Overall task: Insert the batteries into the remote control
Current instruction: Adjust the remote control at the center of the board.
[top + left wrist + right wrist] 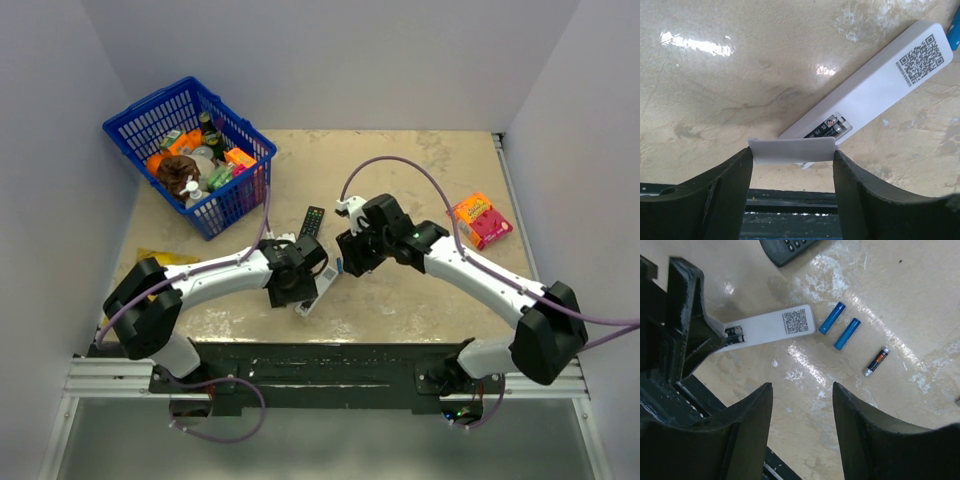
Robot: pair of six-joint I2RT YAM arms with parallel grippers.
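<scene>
The white remote control [880, 95] lies face down on the table, QR label up, and its battery compartment [832, 126] is uncovered with cells showing inside. My left gripper [792, 152] is shut on the white battery cover [792, 149], held flat just above that end of the remote [318, 295]. Right of the remote [772, 326] lie two blue batteries [832, 318] [847, 333] and a dark one [876, 361]. The right gripper [802, 387] hangs open above bare table, nothing between its fingers, short of the batteries.
A black remote [312, 221] lies just behind the white one. A blue basket [245, 205] full of items stands at the back left. An orange-pink box [481, 220] sits at the right and a yellow packet [160, 258] by the left arm.
</scene>
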